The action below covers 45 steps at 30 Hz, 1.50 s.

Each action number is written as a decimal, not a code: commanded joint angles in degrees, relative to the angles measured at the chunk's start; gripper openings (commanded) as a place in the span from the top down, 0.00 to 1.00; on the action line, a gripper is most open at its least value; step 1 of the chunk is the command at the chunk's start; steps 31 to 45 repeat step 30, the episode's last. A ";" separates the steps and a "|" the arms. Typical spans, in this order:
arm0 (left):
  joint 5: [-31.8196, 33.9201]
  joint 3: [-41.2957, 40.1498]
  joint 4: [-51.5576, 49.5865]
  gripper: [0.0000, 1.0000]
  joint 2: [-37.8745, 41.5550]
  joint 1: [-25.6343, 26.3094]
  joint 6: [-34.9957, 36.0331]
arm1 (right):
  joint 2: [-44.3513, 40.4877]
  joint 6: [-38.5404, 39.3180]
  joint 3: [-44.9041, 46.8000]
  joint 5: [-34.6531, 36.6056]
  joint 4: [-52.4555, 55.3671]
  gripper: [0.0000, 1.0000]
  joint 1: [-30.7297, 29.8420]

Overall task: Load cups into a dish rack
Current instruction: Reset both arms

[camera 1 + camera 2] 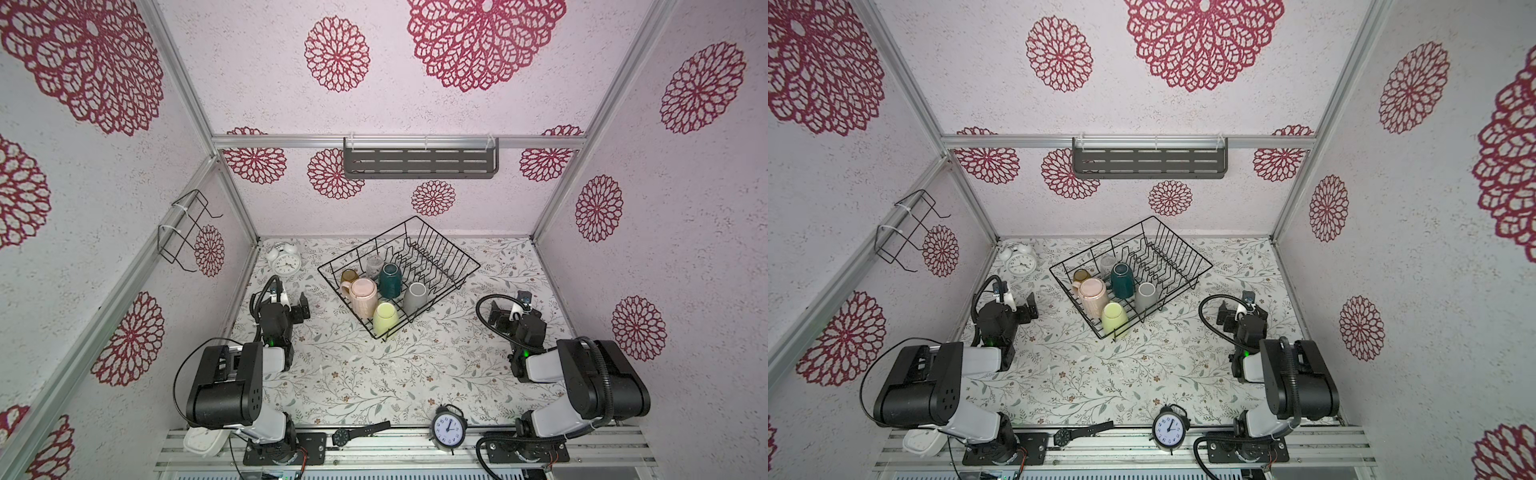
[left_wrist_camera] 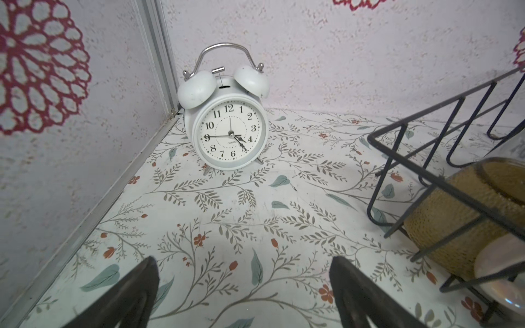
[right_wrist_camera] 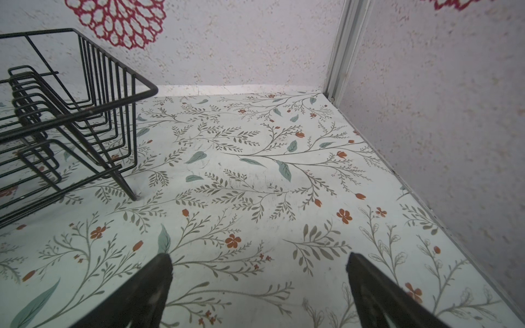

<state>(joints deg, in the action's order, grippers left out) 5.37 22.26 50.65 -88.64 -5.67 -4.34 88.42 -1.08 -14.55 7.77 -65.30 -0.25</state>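
While both arms rest low at either side of the floral table (image 1: 415, 374), the dish rack (image 1: 451, 249) stands angled near the table's middle, toward the far wall, and all six cups are inside it. They cluster in the half nearer the left arm, beside the upright tines: one amber tumbler (image 1: 349, 276), one clear glass (image 1: 374, 264), one dark teal mug (image 1: 390, 280), one ribbed pink mug (image 1: 362, 297), one grey mug (image 1: 414, 297) and one pale yellow-green mug (image 1: 385, 318) at the rack's near corner. No cup stands on the table. The left gripper (image 2: 244, 261) is spread wide and empty just left of the rack, facing the white alarm clock (image 2: 230, 133) in the far left corner. The right gripper (image 3: 260, 255) is likewise spread wide and empty, to the right of the rack. There are two round alarm clocks in all, the second being a black alarm clock (image 1: 449, 428) at the front edge, with one wristwatch (image 1: 353, 434) just beside it.
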 commanded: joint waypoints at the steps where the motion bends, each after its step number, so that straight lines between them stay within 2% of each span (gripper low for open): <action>1: 1.76 0.98 1.21 0.03 -0.18 -0.48 -0.74 | -0.79 0.03 -0.65 0.84 -1.74 0.01 -0.19; 45: 2.42 1.27 0.49 0.03 -0.13 -0.50 -1.03 | -0.62 0.03 -0.68 0.84 -1.85 0.01 -0.18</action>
